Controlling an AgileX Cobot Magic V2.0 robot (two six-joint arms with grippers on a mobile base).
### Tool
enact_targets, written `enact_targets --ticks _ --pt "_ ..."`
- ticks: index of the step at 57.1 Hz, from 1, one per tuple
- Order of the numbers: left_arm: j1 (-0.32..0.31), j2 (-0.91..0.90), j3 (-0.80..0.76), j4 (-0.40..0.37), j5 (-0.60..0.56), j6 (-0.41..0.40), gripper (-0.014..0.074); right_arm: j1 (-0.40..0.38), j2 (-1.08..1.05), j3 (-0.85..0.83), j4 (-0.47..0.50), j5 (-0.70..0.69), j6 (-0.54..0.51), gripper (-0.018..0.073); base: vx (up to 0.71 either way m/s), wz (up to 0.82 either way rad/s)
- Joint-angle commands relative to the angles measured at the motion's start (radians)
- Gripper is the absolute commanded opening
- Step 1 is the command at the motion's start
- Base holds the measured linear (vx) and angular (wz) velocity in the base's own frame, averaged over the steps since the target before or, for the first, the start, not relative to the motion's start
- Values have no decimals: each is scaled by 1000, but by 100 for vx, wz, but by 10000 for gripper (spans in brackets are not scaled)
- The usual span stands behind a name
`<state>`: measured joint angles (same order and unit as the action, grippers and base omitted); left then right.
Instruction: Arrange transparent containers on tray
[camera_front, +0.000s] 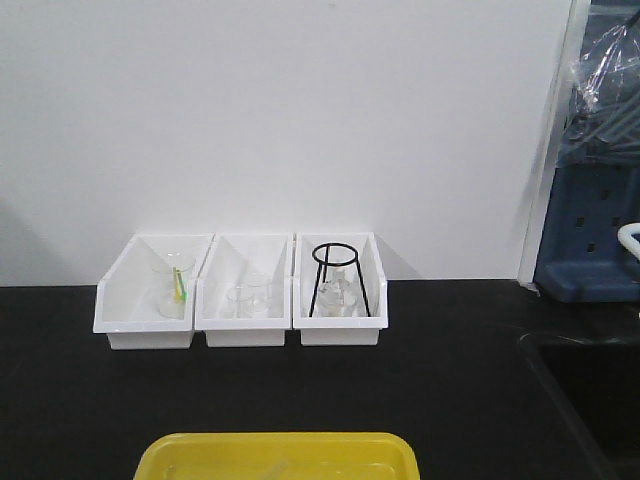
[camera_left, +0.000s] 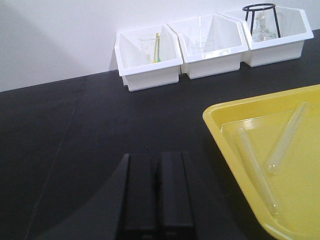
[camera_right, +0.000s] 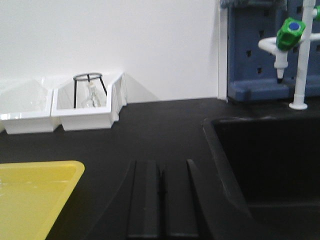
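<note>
In the yellow tray (camera_left: 235, 116) at the desk's (camera_left: 100, 120) near edge, both test tubes (camera_left: 256, 170) lie loose and angled apart. The left hand (camera_left: 156, 197) and right hand (camera_right: 161, 200) hover pinched closed, empty. I'd worry a nudged tray sets the round glass rolling.

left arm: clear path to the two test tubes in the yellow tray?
Probably yes. Both test tubes lie uncovered in the yellow tray, just right of the left gripper, with only bare black counter between; the low tray rim looks passable.
</note>
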<state>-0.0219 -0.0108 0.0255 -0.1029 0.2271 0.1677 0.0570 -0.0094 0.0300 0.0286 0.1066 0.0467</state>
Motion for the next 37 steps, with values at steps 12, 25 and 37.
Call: enact_targets --ticks 12,25,37 --pt "3 -24 39 -4 -84 -7 -6 -6 -2 10 -6 -71 -9 -11 0 0" --pt "3 -24 39 -4 -84 -7 -6 -6 -2 10 -6 -70 -9 -11 0 0" --pt "3 -24 39 -4 -84 -7 -6 -6 -2 10 -6 -70 -9 -11 0 0"
